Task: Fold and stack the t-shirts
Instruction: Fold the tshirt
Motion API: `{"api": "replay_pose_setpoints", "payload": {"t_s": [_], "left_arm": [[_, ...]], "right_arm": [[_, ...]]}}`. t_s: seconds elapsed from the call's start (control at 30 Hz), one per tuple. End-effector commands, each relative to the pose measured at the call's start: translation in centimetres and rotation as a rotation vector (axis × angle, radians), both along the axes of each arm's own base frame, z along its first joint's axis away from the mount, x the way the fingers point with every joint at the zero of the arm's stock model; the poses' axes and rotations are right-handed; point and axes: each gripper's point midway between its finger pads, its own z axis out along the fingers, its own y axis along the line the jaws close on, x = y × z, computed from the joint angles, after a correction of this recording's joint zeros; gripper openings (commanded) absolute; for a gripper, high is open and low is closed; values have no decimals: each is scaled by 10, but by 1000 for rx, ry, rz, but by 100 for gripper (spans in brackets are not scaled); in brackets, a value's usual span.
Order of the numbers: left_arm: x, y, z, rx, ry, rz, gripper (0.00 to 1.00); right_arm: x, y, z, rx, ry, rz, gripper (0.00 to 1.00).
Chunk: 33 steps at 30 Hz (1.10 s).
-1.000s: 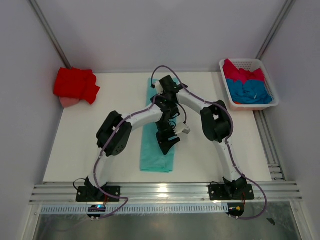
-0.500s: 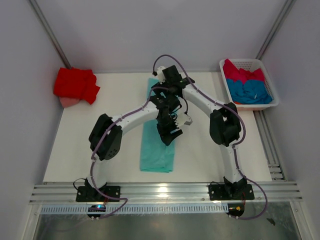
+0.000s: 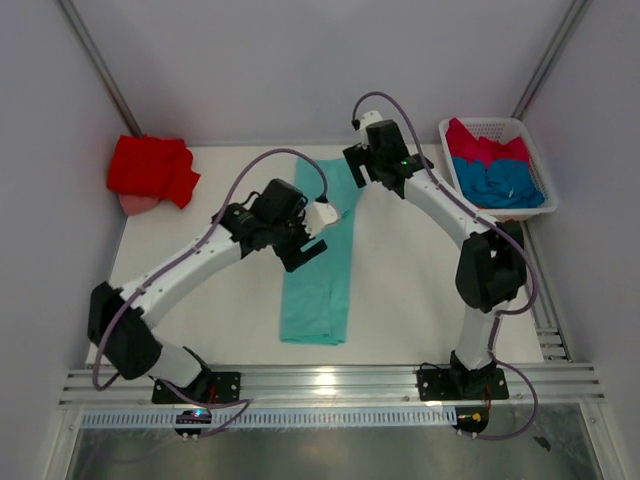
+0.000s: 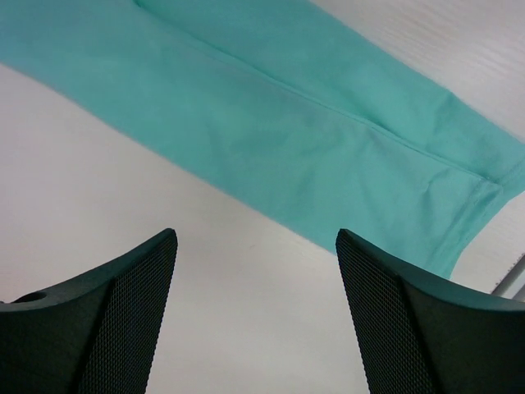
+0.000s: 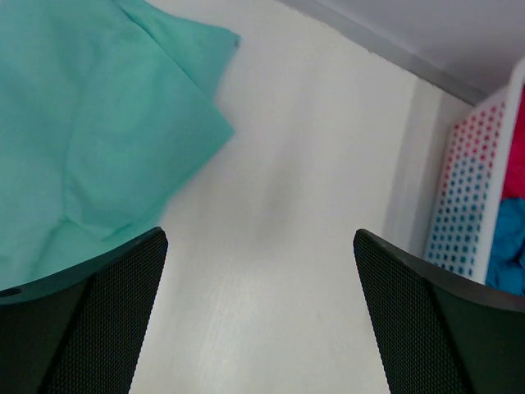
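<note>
Right, my left tool (image 4: 254,246) and right tool (image 5: 258,238) both gape wide, nothing in either. The mint-teal t-shirt (image 3: 318,275) lies mid-frame on the white counter (image 3: 410,290), folded into a long narrow strip; I'd call it half done, with crosswise folds to go. The red t-shirt (image 3: 150,168) sits bunched at upper left. The blue t-shirt (image 3: 500,183) and crimson-pink t-shirt (image 3: 485,148) wait in the white basket (image 3: 487,121), upper right. The stack is started, the red one on a light pink one. Plain grey walls box the counter in.

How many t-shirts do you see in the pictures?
5: mint-teal shirt mid-table, red shirt at far-left corner with a light pink shirt under it, blue shirt and crimson-pink shirt in the basket; more may be hidden.
</note>
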Motion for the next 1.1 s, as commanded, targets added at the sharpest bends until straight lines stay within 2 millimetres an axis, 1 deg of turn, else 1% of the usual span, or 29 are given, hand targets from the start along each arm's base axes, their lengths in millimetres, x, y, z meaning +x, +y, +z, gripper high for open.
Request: {"api": "replay_pose_setpoints", "payload": {"t_s": [0.0,0.03,0.07,0.1,0.13,0.17,0.2,0.23,0.27,0.3,0.33,0.37,0.4,0.43,0.47,0.5,0.53,0.6,0.63,0.7,0.73,0.77,0.83,0.87,0.93,0.97,1.0,1.03,1.07], "left_arm": [[-19,21,21,-48,-123,-33,81],[-30,25,18,-60,-110,-50,82],[-46,37,13,-60,-106,-67,82],[-55,42,10,-57,-90,-70,82],[-61,48,7,-52,-78,-62,81],[-69,53,-3,-39,-48,-59,81],[-74,56,0,-58,-51,-51,81],[-79,58,-2,-65,-44,-54,81],[-89,57,-3,-92,-28,-79,81],[-94,58,-4,-97,-23,-104,81],[-99,59,-7,-93,-12,-124,81],[-104,64,-15,-71,6,-130,81],[-103,69,-21,-40,1,-142,81],[-104,74,-29,-13,5,-137,81],[-101,76,-33,0,-5,-133,81],[-101,77,-36,7,-12,-140,81],[-104,80,-45,21,-7,-152,81],[-105,78,-50,3,-19,-171,81],[-107,79,-55,6,-10,-173,81],[-103,75,-56,-4,-16,-169,81],[-101,73,-58,-9,-11,-157,81],[-100,69,-57,-27,-2,-136,80],[-101,58,-55,-58,44,-148,80],[-103,54,-55,-77,78,-143,80],[-105,47,-51,-114,125,-145,80],[-105,44,-52,-130,156,-125,80],[-103,44,-50,-151,173,-103,80],[-101,41,-47,-185,191,-91,80],[-104,36,-46,-230,241,-90,80]], "right_arm": [[-17,-47,27,-24,-72,-82,99],[-38,-58,18,-75,-52,-51,99],[-50,-54,12,-74,-33,13,100],[-63,-55,5,-81,-12,54,99],[-86,-59,-22,-106,54,103,99],[-102,-60,-12,-88,37,136,99],[-121,-53,-21,-61,79,207,100],[-141,-55,-41,-60,133,240,99],[-157,-56,-34,-48,133,272,100],[-172,-46,-37,-8,160,342,99],[-184,-48,-46,-3,188,357,99],[-196,-49,-41,2,188,382,99],[-207,-45,-42,20,200,428,99],[-219,-47,-53,17,229,446,99],[-227,-47,-46,10,194,487,99],[-236,-45,-49,11,193,527,100],[-248,-46,-61,1,216,553,100],[-264,-50,-65,-22,231,589,99],[-278,-52,-74,-20,287,615,99],[-292,-51,-81,-13,361,659,99],[-295,-47,-76,5,385,674,99],[-311,-43,-79,44,460,705,99],[-322,-36,-74,87,526,755,99],[-327,-29,-71,128,541,784,99],[-330,-21,-62,164,556,817,97],[-339,-15,-59,210,593,846,96],[-341,-11,-53,235,603,864,95],[-348,-9,-54,268,653,866,95],[-353,-5,-53,302,678,883,95]]}}
